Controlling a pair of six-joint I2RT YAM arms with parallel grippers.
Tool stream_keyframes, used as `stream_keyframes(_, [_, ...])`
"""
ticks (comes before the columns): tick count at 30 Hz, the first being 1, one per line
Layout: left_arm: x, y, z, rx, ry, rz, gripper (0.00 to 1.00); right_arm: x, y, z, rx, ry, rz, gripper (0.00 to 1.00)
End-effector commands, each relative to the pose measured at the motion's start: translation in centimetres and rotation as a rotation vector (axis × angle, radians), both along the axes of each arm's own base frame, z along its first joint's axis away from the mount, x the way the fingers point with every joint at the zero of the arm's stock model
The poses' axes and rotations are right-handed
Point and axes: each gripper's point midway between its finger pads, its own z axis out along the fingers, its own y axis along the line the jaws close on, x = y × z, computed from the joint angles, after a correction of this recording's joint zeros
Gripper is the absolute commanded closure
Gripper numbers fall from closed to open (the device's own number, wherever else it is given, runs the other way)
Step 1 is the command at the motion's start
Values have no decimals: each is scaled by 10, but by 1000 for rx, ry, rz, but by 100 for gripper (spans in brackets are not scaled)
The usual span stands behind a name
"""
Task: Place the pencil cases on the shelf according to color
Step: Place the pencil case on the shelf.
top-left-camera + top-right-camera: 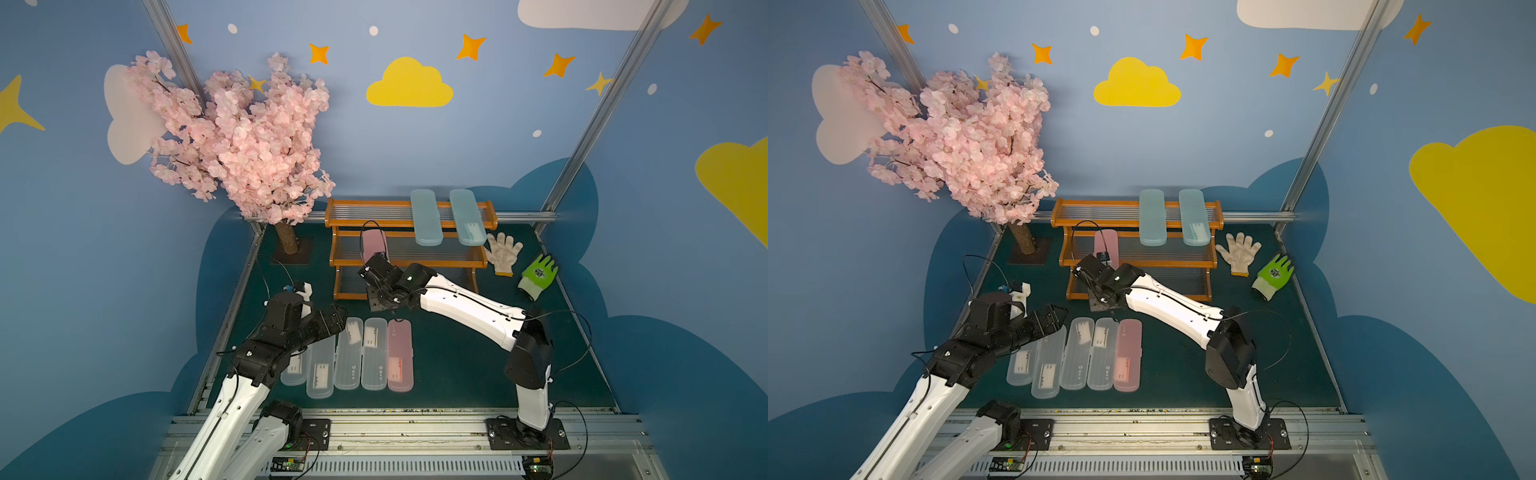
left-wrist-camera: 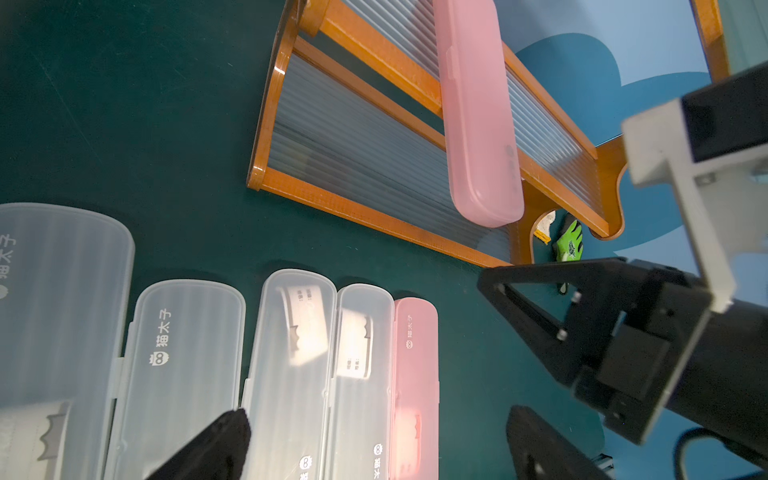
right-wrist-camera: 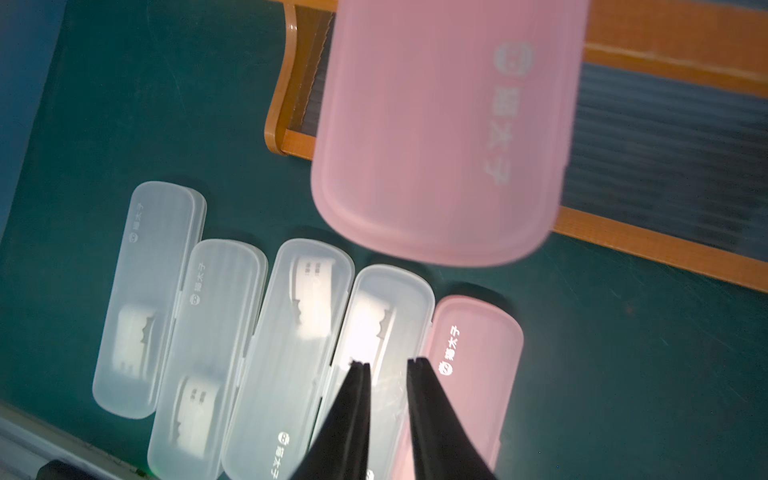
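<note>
Pink sorting looks 1 of 2 done. 1 pink translucent slim plastic pencil case (image 2: 473,124) lies on middle tier of orange-brown wooden stepped shelf (image 1: 457,263), near end overhanging front rail. 2 pale blue cases (image 1: 426,216) sit on top tier. Near pink one, right claw (image 3: 388,363) clenched on nothing. Over row on mat, left claw (image 2: 376,415) spread wide, empty.

Next likely: other pink case (image 1: 400,355), at row end, touching clear neighbour. Calls for pinch across narrow width, then placing beside its twin. 4 clear cases (image 1: 348,353) for bottom tier.

Surface: dark green mat (image 1: 478,374). Room: blue walls (image 1: 415,145), yellow clouds (image 1: 409,85), pink blossom tree (image 1: 241,141), white knit glove (image 1: 503,251), green glove (image 1: 538,274).
</note>
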Motion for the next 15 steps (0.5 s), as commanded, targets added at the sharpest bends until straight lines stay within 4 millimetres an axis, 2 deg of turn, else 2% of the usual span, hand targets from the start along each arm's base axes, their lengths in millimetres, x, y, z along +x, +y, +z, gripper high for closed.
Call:
stream_keyframes(1, [-2, 2, -5, 4, 15, 6, 0, 22, 16, 10, 57, -44, -9, 76])
stream_keyframes(10, [-2, 1, -8, 11, 23, -2, 0, 67, 22, 11, 72, -76, -9, 76])
stream_keyframes(12, [-2, 1, -9, 11, 24, -1, 0, 68, 27, 15, 88, -73, 11, 74])
stream_keyframes(15, [-2, 2, -8, 15, 19, 0, 0, 58, 32, 24, 120, -58, 42, 66])
